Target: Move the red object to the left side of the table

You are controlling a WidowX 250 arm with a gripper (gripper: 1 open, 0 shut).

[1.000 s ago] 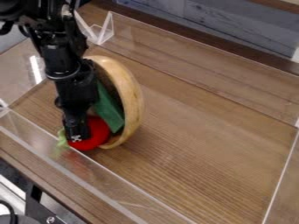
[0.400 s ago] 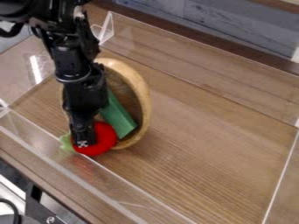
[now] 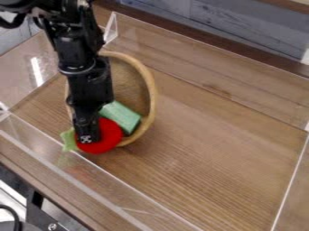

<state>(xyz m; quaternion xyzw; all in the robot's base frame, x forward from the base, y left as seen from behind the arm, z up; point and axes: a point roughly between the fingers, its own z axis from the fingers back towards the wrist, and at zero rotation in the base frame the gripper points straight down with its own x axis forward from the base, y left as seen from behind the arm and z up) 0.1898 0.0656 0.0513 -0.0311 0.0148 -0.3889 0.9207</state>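
Over the last second the tool [image 3: 87,137], clamped on the red object [image 3: 99,135], has nudged it slightly rightward beside the wooden bowl [image 3: 147,90] near the bench's [image 3: 218,126] front wall, but it is already at the left side of the table.

Probably a lab, acrylic walls [image 3: 182,68] fencing wood-grain table [image 3: 218,144]
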